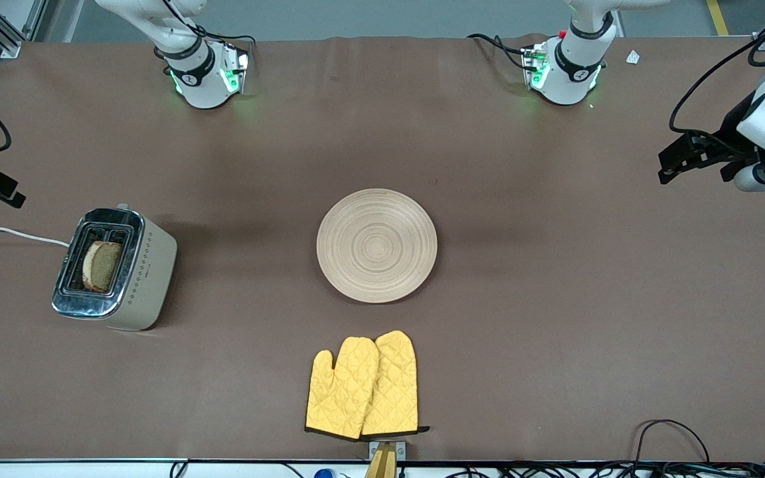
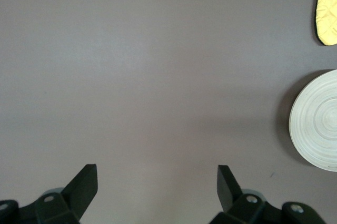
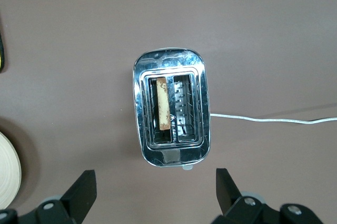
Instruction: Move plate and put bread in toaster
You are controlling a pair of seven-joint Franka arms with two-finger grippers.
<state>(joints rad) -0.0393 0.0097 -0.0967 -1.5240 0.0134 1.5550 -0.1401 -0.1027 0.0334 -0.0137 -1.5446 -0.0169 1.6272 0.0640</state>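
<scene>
Clock directions are read on the front view, with the plate (image 1: 376,245) at the centre of the dial and twelve o'clock toward the robots' bases.

The round wooden plate is seen flat on the brown worktop (image 1: 555,299), about midway between the two arms' ends, with nothing on it. The toaster (image 1: 150,279) is found at nine o'clock from the plate, well apart from it, toward the right arm's end of the worktop. It stands upright with its chrome top facing up. The bread (image 1: 101,265) is seen standing on edge in one of the two slots, the one nearer to the plate, with its top still showing above the chrome. The other slot is seen without a slice. A white cord (image 1: 10,232) is led from the toaster toward nine o'clock, off the edge of the view.

A pair of yellow quilted oven mitts (image 1: 362,385) is laid at six o'clock from the plate, nearer to the front camera, one partly overlapping the other.

The right pincer (image 3: 155,179) is held in the air above the worktop just beside the toaster. Its fingers are spread wide apart and nothing is gripped. The left pincer (image 2: 156,174) is held over bare worktop toward the left arm's end, at about two o'clock from the plate and well apart from it. Its fingers are likewise spread apart, and nothing is held between them.
</scene>
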